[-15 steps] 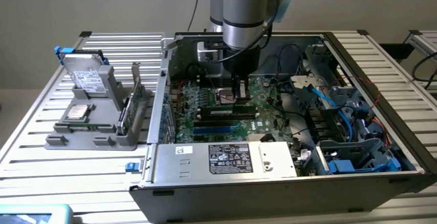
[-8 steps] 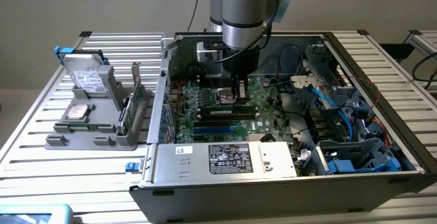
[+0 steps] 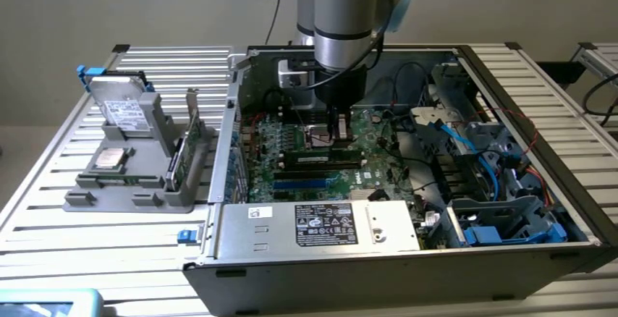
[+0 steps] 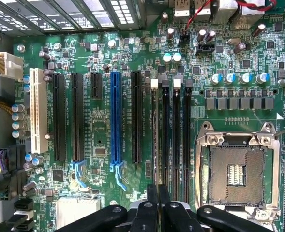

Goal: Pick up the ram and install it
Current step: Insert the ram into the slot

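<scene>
At the exterior view's left I see a grey fixture (image 3: 126,190) on the slatted table (image 3: 58,259). It carries a hard drive (image 3: 121,104) propped up at its far end, a processor (image 3: 108,159) lying flat, and a green expansion card (image 3: 188,150) standing on edge. Just beside it is the open computer case (image 3: 386,281), with a labelled power supply (image 3: 242,237) along its near wall.

In the middle of that frame my arm (image 3: 343,20) enters at the upper edge and points straight down into the case. The gripper (image 3: 337,137) hangs just over the motherboard (image 3: 280,143), by the memory slots. Toward the exterior view's right lie blue and black cables (image 3: 454,140) and a drive cage (image 3: 502,216).

Through the wrist camera I read across the board: a white slot (image 4: 36,111), black slots, a blue slot (image 4: 115,116), four memory slots, then the empty processor socket (image 4: 236,169). The fingers (image 4: 151,208) are pressed together.

The ram (image 4: 155,135) shows edge-on as a thin strip. It runs from the fingertips along the memory slot farthest from the socket. I cannot tell whether the fingers are pinching it or whether it already sits in that slot.
</scene>
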`<state>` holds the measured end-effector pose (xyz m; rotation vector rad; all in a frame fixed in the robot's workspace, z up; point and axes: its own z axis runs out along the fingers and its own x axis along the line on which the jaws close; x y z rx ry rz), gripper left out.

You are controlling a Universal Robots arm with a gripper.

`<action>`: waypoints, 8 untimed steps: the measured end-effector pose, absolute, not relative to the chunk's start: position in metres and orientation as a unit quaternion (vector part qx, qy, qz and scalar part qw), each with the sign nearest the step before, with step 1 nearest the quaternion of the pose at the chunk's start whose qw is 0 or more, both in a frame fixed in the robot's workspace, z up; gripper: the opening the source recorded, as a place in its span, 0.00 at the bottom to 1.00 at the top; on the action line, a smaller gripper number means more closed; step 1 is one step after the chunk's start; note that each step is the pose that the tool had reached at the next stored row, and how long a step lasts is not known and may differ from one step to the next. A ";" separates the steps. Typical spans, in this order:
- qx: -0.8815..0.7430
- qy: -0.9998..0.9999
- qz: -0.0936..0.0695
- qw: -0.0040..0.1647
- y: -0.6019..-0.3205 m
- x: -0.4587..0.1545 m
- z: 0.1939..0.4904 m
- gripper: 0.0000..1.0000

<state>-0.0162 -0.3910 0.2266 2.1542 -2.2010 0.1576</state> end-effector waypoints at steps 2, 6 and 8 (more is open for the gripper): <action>0.698 -0.713 0.051 0.029 -0.391 -0.017 0.226 0.12; 0.698 -0.713 0.052 0.028 -0.391 -0.017 0.226 0.12; 0.698 -0.713 0.052 0.028 -0.391 -0.017 0.225 0.12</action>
